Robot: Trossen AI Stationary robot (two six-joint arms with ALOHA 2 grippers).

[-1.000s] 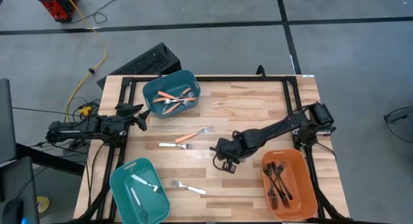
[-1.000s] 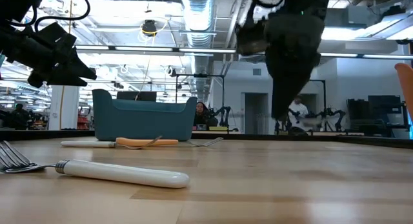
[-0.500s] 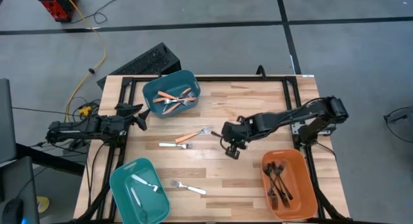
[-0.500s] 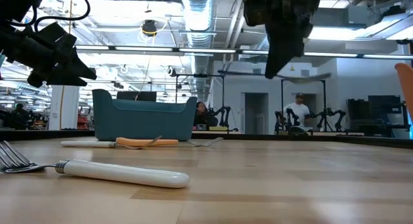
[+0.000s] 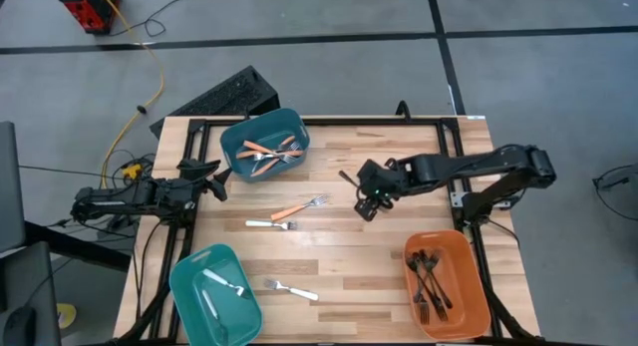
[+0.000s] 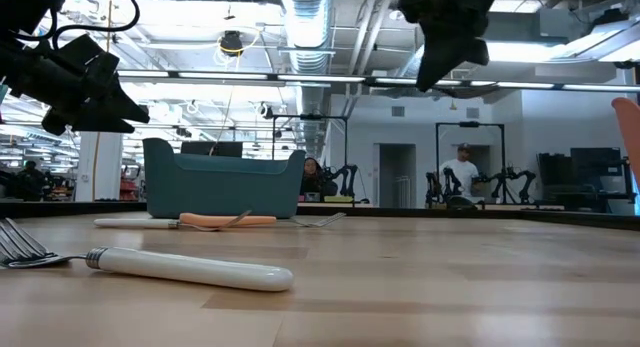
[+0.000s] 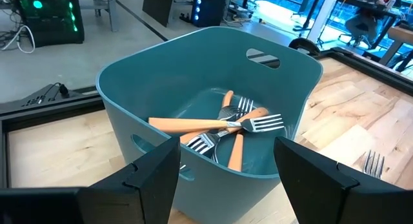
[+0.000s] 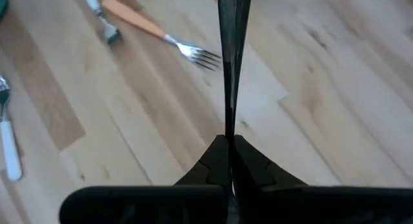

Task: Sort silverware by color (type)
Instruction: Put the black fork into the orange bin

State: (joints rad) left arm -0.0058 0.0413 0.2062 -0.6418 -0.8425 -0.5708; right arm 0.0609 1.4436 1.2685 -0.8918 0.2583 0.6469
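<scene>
Since the earlier frame the right gripper (image 5: 370,202) has lifted up and rightward from frame centre, clamped on a black fork (image 8: 230,62). Carry it level toward the orange bin (image 5: 477,296) at lower right, releasing low above the other black forks

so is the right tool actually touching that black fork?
Touching. The right wrist view shows the right tool shut on the black fork, whose thin handle runs straight out from between the closed fingers, above the table.
</scene>
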